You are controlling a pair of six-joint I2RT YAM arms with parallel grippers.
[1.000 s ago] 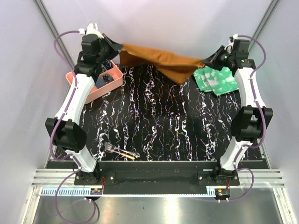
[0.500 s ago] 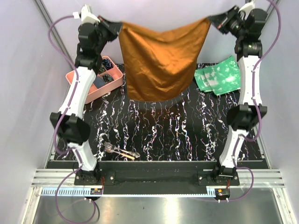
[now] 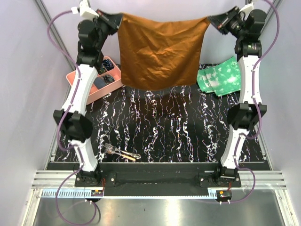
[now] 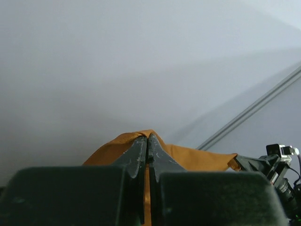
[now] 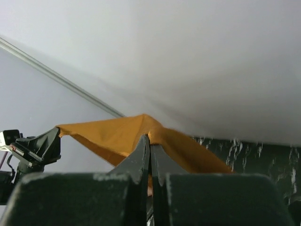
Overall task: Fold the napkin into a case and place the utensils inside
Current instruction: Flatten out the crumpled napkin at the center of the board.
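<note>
behind the hanging napkin (image 3: 162, 52) the far edge of the table (image 3: 164, 122) is hidden; the left arm covers part of the pink tray (image 3: 107, 91). both arms reach high and wide apart. left gripper (image 3: 117, 19) and right gripper (image 3: 212, 20) each pinch a top corner tight, spreading the cloth. utensils (image 3: 122, 153) lie near the front edge.

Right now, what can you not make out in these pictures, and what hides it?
- Top view: the hanging rust-brown cloth napkin hides the black marbled table behind it.
- Top view: the left arm covers part of the pink plastic tray; contents too small.
- Top view: the small silver metal utensils, too small to identify.
- Wrist views: the left claw and right claw block the napkin below their grip.
</note>
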